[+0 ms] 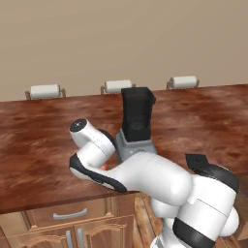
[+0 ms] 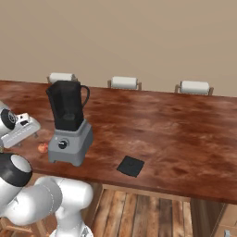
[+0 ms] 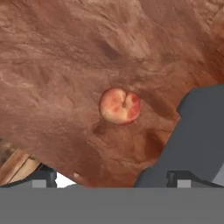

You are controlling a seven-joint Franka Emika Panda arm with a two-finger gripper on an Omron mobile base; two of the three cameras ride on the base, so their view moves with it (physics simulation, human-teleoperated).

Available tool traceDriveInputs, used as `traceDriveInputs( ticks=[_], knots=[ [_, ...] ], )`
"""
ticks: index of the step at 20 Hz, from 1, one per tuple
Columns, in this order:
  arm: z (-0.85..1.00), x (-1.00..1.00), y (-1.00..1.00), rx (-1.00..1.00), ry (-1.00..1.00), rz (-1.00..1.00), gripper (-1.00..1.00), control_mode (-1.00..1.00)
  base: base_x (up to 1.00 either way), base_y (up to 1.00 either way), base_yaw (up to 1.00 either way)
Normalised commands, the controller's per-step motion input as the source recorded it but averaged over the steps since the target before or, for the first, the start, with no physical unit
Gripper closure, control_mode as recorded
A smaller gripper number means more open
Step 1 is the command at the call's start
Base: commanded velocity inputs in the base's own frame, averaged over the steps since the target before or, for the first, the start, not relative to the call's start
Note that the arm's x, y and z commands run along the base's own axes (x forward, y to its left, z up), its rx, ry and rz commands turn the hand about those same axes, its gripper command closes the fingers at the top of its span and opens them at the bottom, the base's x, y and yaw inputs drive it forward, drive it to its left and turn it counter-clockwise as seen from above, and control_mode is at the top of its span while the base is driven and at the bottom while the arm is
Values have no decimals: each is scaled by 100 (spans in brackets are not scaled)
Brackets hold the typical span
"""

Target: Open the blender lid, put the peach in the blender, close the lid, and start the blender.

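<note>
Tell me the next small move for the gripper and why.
Probably lower the open gripper straight onto the peach and close. The lid already lies on the counter, off the blender, and the peach sits bare on the wood beside the grey base, centred ahead of the fingertips but not yet between them.

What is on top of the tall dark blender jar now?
Nothing: the tall dark translucent jar stands open. The flat black square lid lies on the brown wooden counter. The jar's bottom cannot be seen through its dark walls.
</note>
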Motion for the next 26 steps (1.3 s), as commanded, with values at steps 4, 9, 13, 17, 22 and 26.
traceDriveInputs(
  ticks=[4,9,13,17,22,26],
  knots=[
    [-26,36,0,0,0,1,-100,-100,0,0,0],
    [-30,21,0,0,0,1,-100,-100,0,0,0],
    [-30,14,0,-2,0,0,-100,-100,0,0,0],
    [-25,12,0,-3,0,0,-100,-100,0,0,0],
    [-23,13,0,-2,0,0,-100,-100,0,0,0],
    [-19,16,0,-2,0,0,-100,-100,0,0,0]
  ],
)
